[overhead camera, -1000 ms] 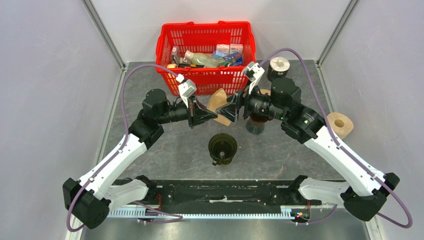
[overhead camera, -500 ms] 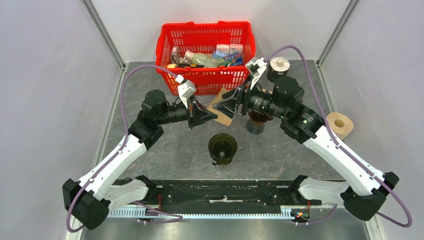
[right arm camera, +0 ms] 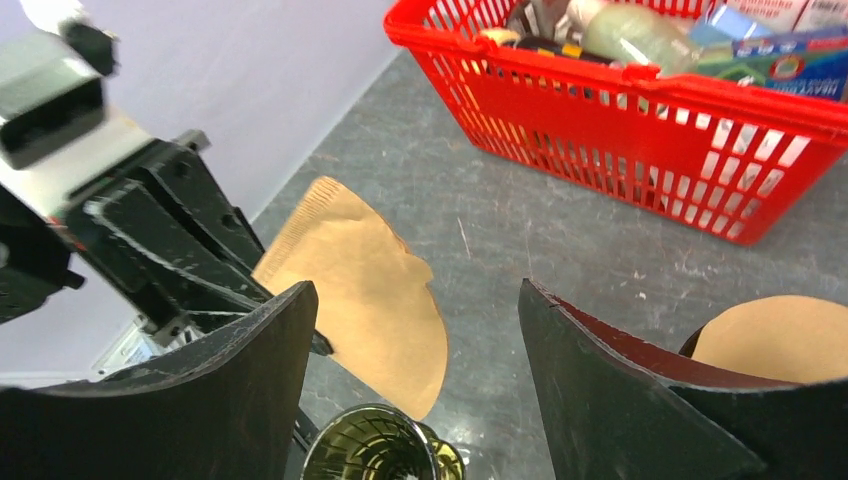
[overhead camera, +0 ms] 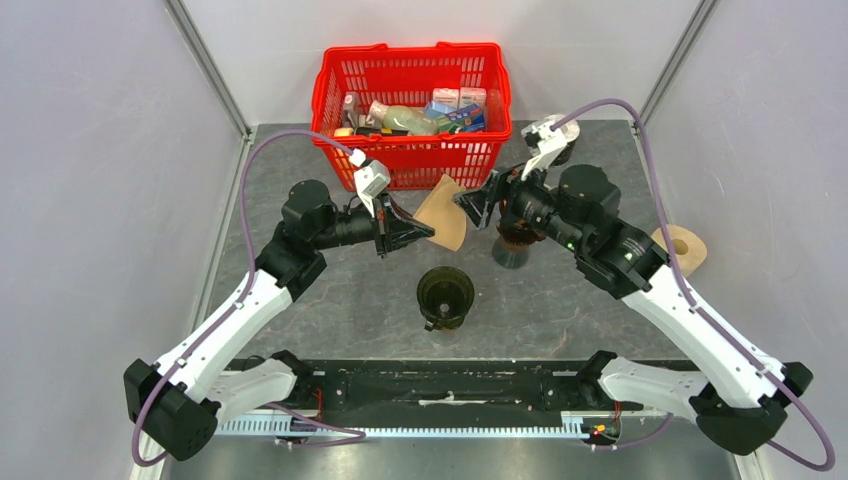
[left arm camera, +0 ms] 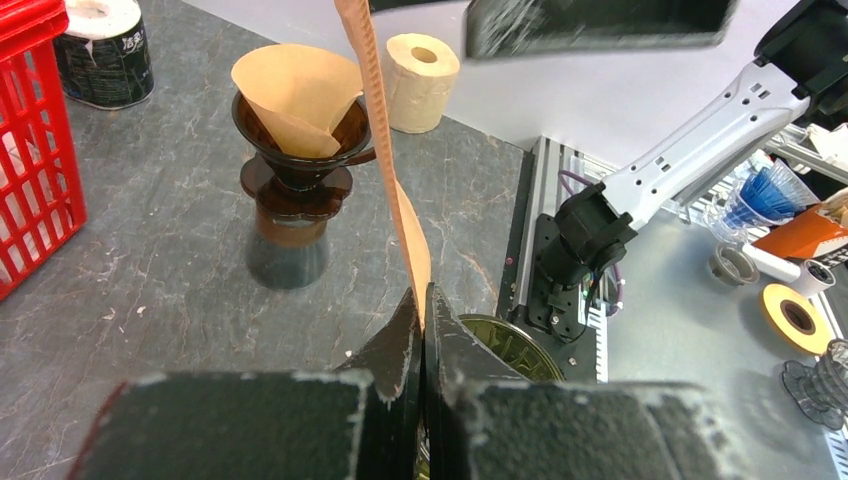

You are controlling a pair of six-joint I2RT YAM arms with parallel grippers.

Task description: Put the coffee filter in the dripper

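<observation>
My left gripper [overhead camera: 425, 234] is shut on a flat brown paper coffee filter [overhead camera: 444, 212], held edge-up above the table; the filter shows edge-on in the left wrist view [left arm camera: 385, 170] and face-on in the right wrist view [right arm camera: 365, 290]. The empty greenish glass dripper [overhead camera: 445, 295] stands in front of it, also showing in the right wrist view [right arm camera: 375, 446]. My right gripper [overhead camera: 472, 207] is open and empty, just right of the filter, apart from it. A second dark dripper [overhead camera: 514, 240] on a stand holds another filter [left arm camera: 295, 95].
A red basket [overhead camera: 411, 152] with groceries stands at the back. A dark roll [overhead camera: 556, 135] sits at the back right. A paper roll [overhead camera: 682, 247] sits at the right. The arms' base rail [overhead camera: 430, 395] runs along the near edge.
My right gripper was already open and has drawn back from the filter to the right. The left gripper still holds the filter in about the same place.
</observation>
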